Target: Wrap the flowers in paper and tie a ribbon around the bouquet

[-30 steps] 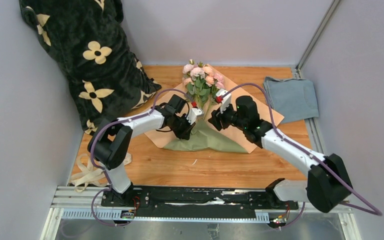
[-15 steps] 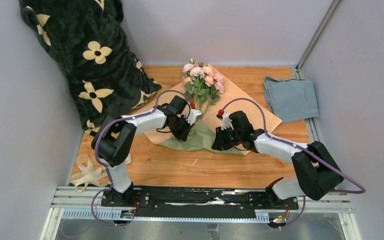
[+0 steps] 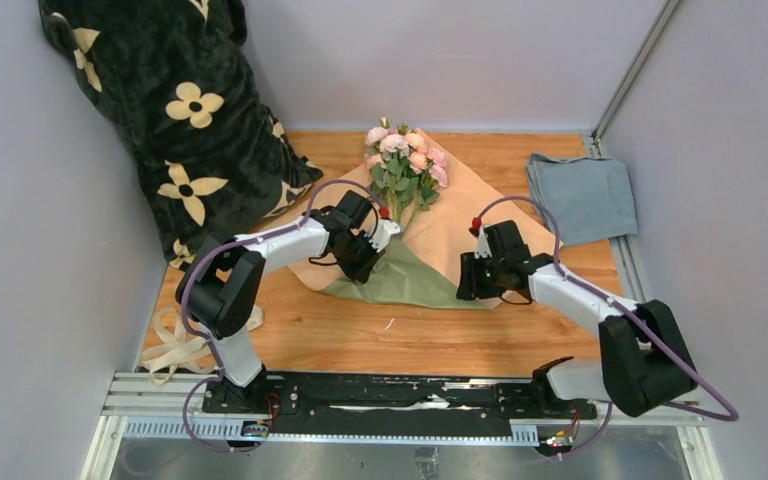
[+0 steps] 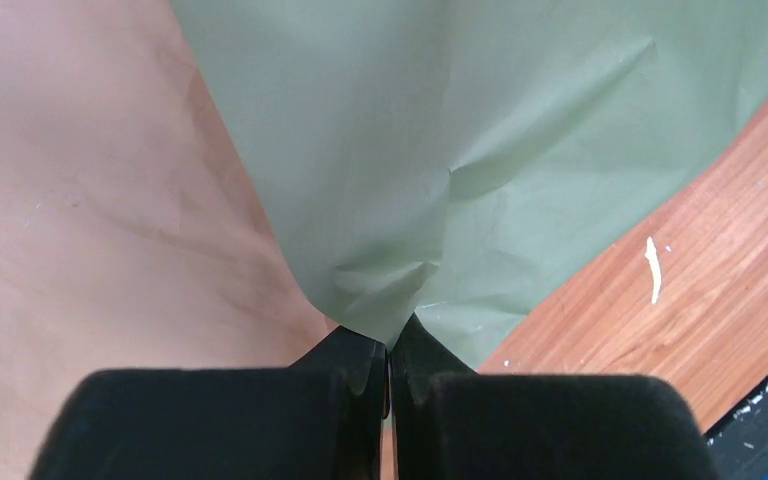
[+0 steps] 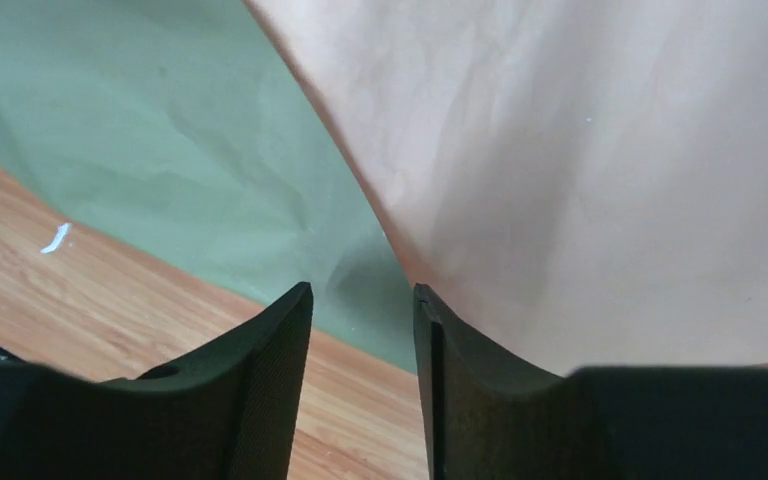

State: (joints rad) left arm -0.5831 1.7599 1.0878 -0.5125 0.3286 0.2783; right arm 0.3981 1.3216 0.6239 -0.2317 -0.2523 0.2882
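The flowers (image 3: 405, 165) lie on the paper (image 3: 455, 225), blooms toward the back, stems running under a folded-over sage-green flap (image 3: 405, 285). My left gripper (image 3: 363, 258) is shut on the tip of that green flap, which the left wrist view shows pinched between the fingertips (image 4: 390, 345) with the paper (image 4: 410, 150) fanning out ahead. My right gripper (image 3: 470, 288) stands open at the paper's near right edge. Its fingers (image 5: 360, 295) straddle the line where the peach face (image 5: 580, 150) meets the green, gripping nothing. The ribbon (image 3: 175, 345) lies in loops at the table's near left.
A black plush blanket (image 3: 180, 110) with cream flower prints fills the back left corner. A folded blue-grey cloth (image 3: 582, 195) lies at the right edge. A small white scrap (image 3: 388, 324) sits on the wood in front of the paper.
My right gripper has pulled away from the stems, moving right and nearer to the paper's lower right edge. The left gripper has stayed shut on the green flap, barely moving.
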